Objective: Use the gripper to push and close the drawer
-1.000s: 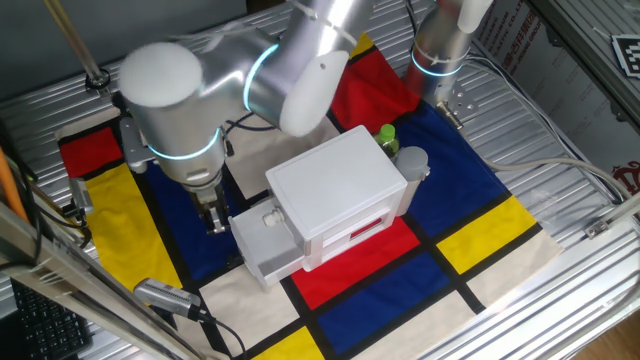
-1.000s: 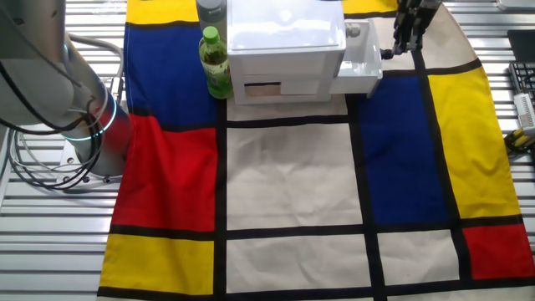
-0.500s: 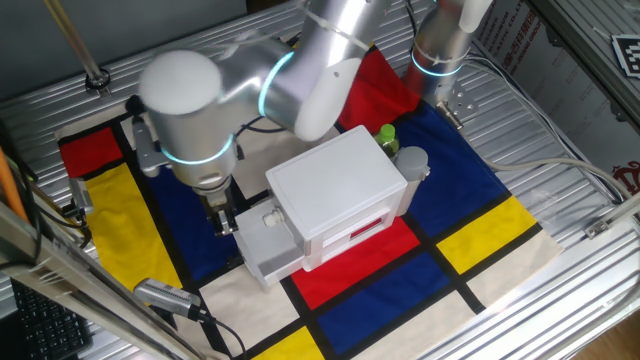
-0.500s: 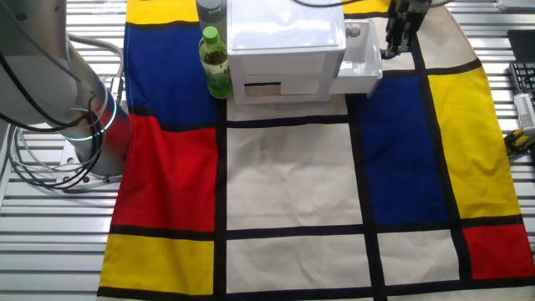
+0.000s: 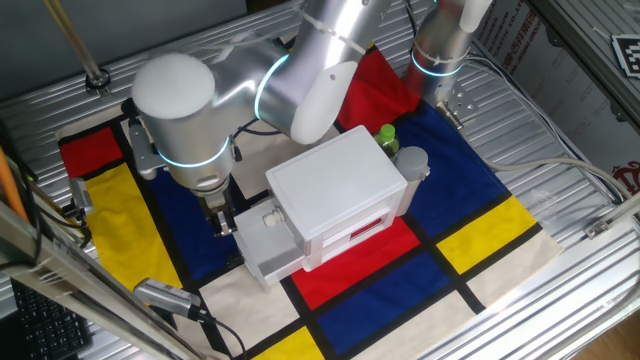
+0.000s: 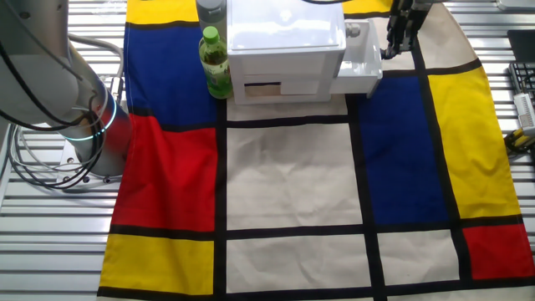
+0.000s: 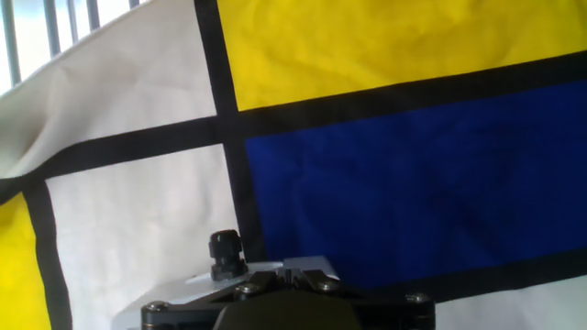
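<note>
The pale grey drawer point(image 5: 264, 240) sticks out of the white cabinet point(image 5: 340, 185) toward the left front. It also shows in the other fixed view point(image 6: 359, 52), at the right of the cabinet point(image 6: 284, 38). My black gripper point(image 5: 223, 218) hangs from the silver arm, pointing down at the cloth right by the drawer's front, touching it or nearly so. In the other fixed view the gripper point(image 6: 396, 40) is at the drawer's right face. In the hand view the fingertips point(image 7: 295, 275) lie close together, holding nothing, above blue and white cloth.
A green bottle point(image 5: 388, 138) and a grey jar point(image 5: 412, 162) stand behind the cabinet. The second silver arm base point(image 5: 440, 60) stands at the far corner. A camera with a cable is mounted above the cloth's front left. Metal slats surround the checked cloth point(image 6: 284, 176).
The arm moved only slightly, keeping the gripper at the drawer's front, then almost stopped. The drawer has not visibly moved.
</note>
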You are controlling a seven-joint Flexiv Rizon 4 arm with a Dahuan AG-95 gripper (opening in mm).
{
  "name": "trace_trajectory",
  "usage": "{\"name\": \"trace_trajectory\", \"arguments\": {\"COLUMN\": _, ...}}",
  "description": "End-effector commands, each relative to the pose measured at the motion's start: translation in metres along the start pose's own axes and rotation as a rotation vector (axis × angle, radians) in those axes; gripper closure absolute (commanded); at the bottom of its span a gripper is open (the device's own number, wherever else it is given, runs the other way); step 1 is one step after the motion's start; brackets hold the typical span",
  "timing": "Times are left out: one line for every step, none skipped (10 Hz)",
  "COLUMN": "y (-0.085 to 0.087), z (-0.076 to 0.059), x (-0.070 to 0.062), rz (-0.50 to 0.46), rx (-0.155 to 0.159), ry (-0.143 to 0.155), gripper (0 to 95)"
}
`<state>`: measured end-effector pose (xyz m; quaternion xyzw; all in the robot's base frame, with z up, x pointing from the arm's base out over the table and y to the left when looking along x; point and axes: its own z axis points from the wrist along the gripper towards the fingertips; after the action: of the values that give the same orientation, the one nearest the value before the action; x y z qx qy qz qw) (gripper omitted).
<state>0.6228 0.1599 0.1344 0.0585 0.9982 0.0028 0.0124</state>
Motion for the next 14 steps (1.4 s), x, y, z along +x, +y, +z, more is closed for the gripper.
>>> {"name": "trace_trajectory", "arguments": {"y": 0.0015, "z": 0.0008, "x": -0.0022, "rz": -0.003, "rx": -0.001, "ry": 0.005, "gripper": 95.0}}
{"name": "trace_trajectory", "arguments": {"y": 0.0015, "z": 0.0008, "x": -0.0022, "rz": -0.009, "rx": -0.001, "ry": 0.009, "gripper": 95.0}}
{"name": "trace_trajectory", "arguments": {"y": 0.0015, "z": 0.0008, "x": -0.0022, "rz": -0.018, "rx": -0.004, "ry": 0.011, "gripper": 95.0}}
{"name": "trace_trajectory", "arguments": {"y": 0.0015, "z": 0.0008, "x": -0.0022, "rz": -0.023, "rx": -0.01, "ry": 0.009, "gripper": 95.0}}
{"name": "trace_trajectory", "arguments": {"y": 0.0015, "z": 0.0008, "x": -0.0022, "rz": -0.021, "rx": -0.011, "ry": 0.013, "gripper": 95.0}}
{"name": "trace_trajectory", "arguments": {"y": 0.0015, "z": 0.0008, "x": -0.0022, "rz": -0.018, "rx": -0.01, "ry": 0.017, "gripper": 95.0}}
{"name": "trace_trajectory", "arguments": {"y": 0.0015, "z": 0.0008, "x": -0.0022, "rz": -0.013, "rx": -0.009, "ry": 0.022, "gripper": 95.0}}
{"name": "trace_trajectory", "arguments": {"y": 0.0015, "z": 0.0008, "x": -0.0022, "rz": -0.019, "rx": -0.007, "ry": 0.034, "gripper": 95.0}}
{"name": "trace_trajectory", "arguments": {"y": 0.0015, "z": 0.0008, "x": -0.0022, "rz": -0.054, "rx": -0.017, "ry": 0.061, "gripper": 95.0}}
{"name": "trace_trajectory", "arguments": {"y": 0.0015, "z": 0.0008, "x": -0.0022, "rz": -0.091, "rx": -0.021, "ry": 0.082, "gripper": 95.0}}
{"name": "trace_trajectory", "arguments": {"y": 0.0015, "z": 0.0008, "x": -0.0022, "rz": -0.125, "rx": -0.031, "ry": 0.098, "gripper": 95.0}}
{"name": "trace_trajectory", "arguments": {"y": 0.0015, "z": 0.0008, "x": -0.0022, "rz": -0.16, "rx": -0.045, "ry": 0.095, "gripper": 95.0}}
{"name": "trace_trajectory", "arguments": {"y": 0.0015, "z": 0.0008, "x": -0.0022, "rz": -0.182, "rx": -0.052, "ry": 0.084, "gripper": 95.0}}
{"name": "trace_trajectory", "arguments": {"y": 0.0015, "z": 0.0008, "x": -0.0022, "rz": -0.192, "rx": -0.046, "ry": 0.077, "gripper": 95.0}}
